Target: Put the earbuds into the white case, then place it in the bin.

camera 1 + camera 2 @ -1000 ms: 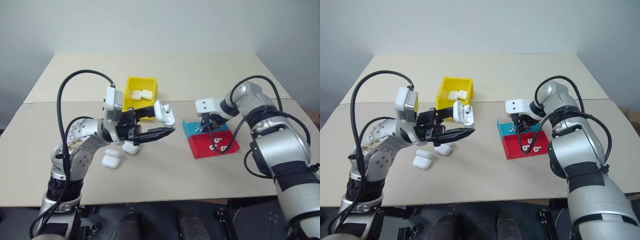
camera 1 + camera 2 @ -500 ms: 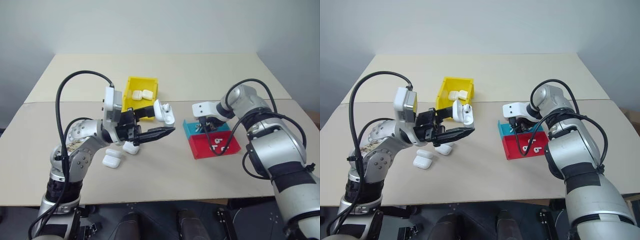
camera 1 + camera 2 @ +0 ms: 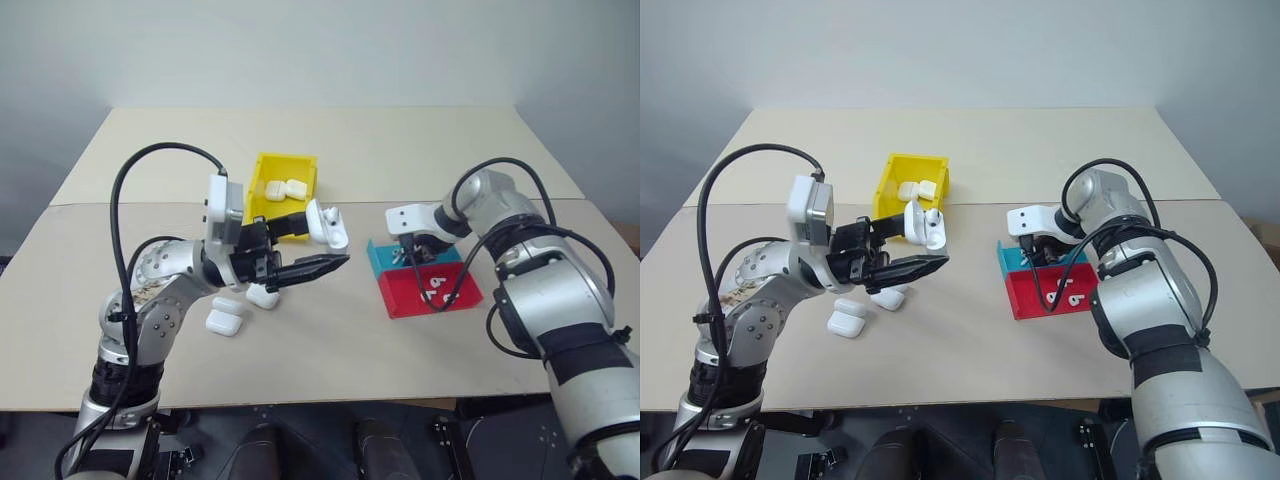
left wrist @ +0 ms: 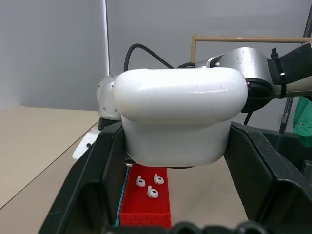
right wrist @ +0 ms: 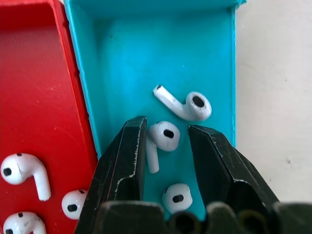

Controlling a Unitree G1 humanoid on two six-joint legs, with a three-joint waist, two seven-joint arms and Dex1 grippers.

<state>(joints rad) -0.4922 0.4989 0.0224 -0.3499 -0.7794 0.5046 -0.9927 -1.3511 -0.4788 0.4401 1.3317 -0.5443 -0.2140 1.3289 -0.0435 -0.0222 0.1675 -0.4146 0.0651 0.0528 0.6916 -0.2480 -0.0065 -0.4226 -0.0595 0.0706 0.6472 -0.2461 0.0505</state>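
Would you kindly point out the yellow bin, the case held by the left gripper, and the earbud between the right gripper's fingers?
yellow bin [image 3: 302, 172]: left eye view, right wall.
held white case [image 4: 180, 117]: left wrist view, front face.
earbud [image 5: 165, 136]: right wrist view, its head.

1. White case [image 3: 329, 225] – glossy white, centre of the frame.
2. Bin [image 3: 262, 189] – bright yellow, above centre.
3. Teal tray [image 5: 161, 53] beside red tray [image 5: 34, 92]; earbuds [image 5: 165, 136] white with black dots.

open white case [image 3: 328, 225] aloft beside yellow bin [image 3: 283, 187]; earbuds [image 5: 165, 136] in trays
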